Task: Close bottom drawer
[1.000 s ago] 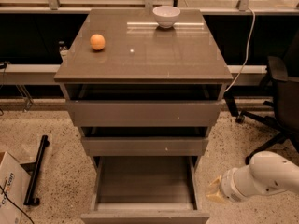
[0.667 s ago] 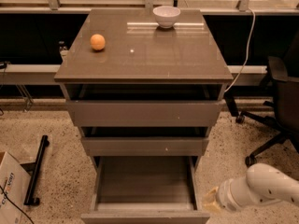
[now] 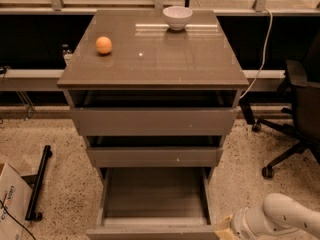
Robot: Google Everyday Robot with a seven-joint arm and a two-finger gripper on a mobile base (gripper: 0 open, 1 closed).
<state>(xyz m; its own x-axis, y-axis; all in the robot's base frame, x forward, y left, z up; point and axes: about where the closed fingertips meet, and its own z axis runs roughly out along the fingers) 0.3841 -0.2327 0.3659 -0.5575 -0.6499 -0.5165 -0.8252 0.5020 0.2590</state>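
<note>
Where the view ends at its near edge, the gripper [image 3: 223, 228] sits low on the right at the tip of a white arm [image 3: 282, 217], just beside the near right corner of the bottom drawer [image 3: 155, 196]; it is shut, but whether it touches the drawer I cannot tell. The bottom drawer stands pulled well out toward the near side, its deep grey-brown box open to view and its flat front cut by the picture's edge. On the speckled floor at near left lie a cardboard box [image 3: 10, 206] and a black bar [image 3: 38, 183]. Above the open box, the middle drawer [image 3: 150, 156] is out only slightly, and the top drawer [image 3: 152, 121] above it likewise shows a dark gap under the counter [image 3: 165, 59]. An office chair [image 3: 300, 109] stands to the right. On the counter an orange [image 3: 104, 45] rests at the left, and a white bowl [image 3: 177, 17] sits at the far edge, well apart from it. A white cable [image 3: 263, 44] hangs at far right.
</note>
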